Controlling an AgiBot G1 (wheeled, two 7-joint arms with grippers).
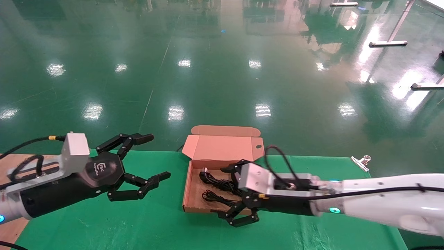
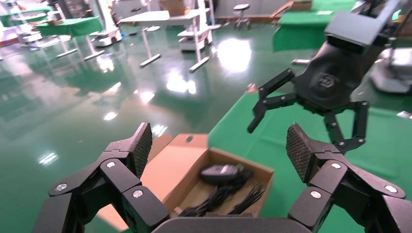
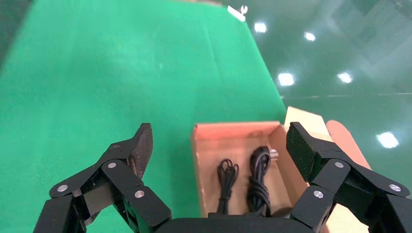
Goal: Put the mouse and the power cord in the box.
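The pinkish-tan box (image 1: 187, 189) lies open on the green table, its lid (image 1: 222, 147) folded back. Inside it are the thick power cord (image 1: 212, 178) with its plug toward the lid, and a thinner cable bundle (image 1: 216, 198). The left wrist view shows the black mouse (image 2: 221, 171) with its white label inside the box (image 2: 265, 177); in the head view my right hand hides it. My right gripper (image 1: 223, 192) hovers open over the box, holding nothing; its wrist view shows the power cord (image 3: 259, 179) and the thin cable (image 3: 227, 177) below. My left gripper (image 1: 159, 156) hangs open to the box's left.
A green cloth (image 1: 145, 222) covers the table, with bare wood (image 1: 10, 163) at the far left. A metal clip (image 1: 360, 162) sits on the back right edge. Beyond the table is a glossy green floor with metal stand legs (image 1: 388, 43).
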